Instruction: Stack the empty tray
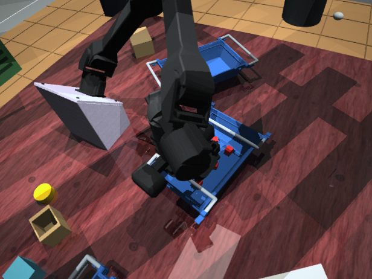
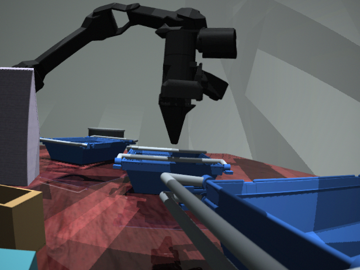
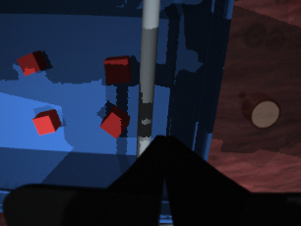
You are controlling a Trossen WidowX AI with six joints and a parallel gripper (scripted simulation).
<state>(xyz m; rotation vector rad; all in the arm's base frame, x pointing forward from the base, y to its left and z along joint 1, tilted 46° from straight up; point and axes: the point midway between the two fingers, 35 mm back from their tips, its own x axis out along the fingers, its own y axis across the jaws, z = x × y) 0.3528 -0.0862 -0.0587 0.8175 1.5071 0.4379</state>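
The loaded blue tray (image 1: 232,172) (image 2: 152,178) (image 3: 216,64) holds several red blocks (image 1: 229,150) (image 3: 46,123). Its near bar (image 1: 203,191) (image 2: 146,158) (image 3: 149,64) and far bar (image 1: 232,133) (image 2: 166,149) both lie across its top, inward of the end rims. My gripper (image 2: 174,143) (image 3: 163,143) is shut and empty, above the near end, between near bar and end rim as the wrist view shows; its tips are hidden in the top view. An empty blue tray (image 1: 224,75) (image 2: 62,153) stands behind, bars swung out. Another blue tray (image 1: 104,272) (image 2: 336,187) is partly seen in front.
A pale grey box (image 1: 87,118) (image 2: 14,125) stands left of the loaded tray. An open wooden box (image 1: 57,230) (image 2: 29,216), a yellow disc (image 1: 44,193) (image 3: 266,114) and a teal block (image 1: 21,269) (image 2: 17,258) are at the near left. A wooden block (image 1: 143,46) stands behind.
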